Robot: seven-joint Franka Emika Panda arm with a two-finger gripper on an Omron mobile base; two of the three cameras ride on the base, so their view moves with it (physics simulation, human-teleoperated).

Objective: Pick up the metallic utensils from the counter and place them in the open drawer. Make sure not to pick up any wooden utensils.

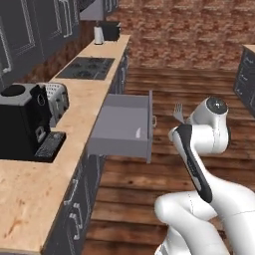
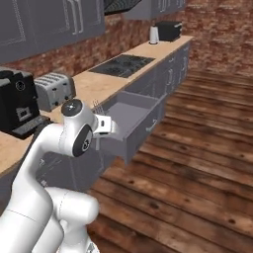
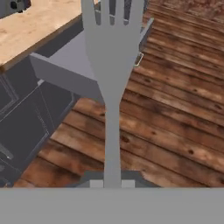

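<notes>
Now hand (image 3: 112,183) clamps fork (image 3: 112,65), held just beside open drawer (image 1: 124,124).

Silver fork (image 3: 112,65), plain grey drawer (image 1: 122,124), red-brown plank floor (image 3: 175,109).

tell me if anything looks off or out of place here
Nothing is spilled or damaged. The one unusual sight is the fork, held upright in the shut hand above the wooden floor, short of the open drawer. The coffee machine and toaster sit squarely on the countertop.
</notes>
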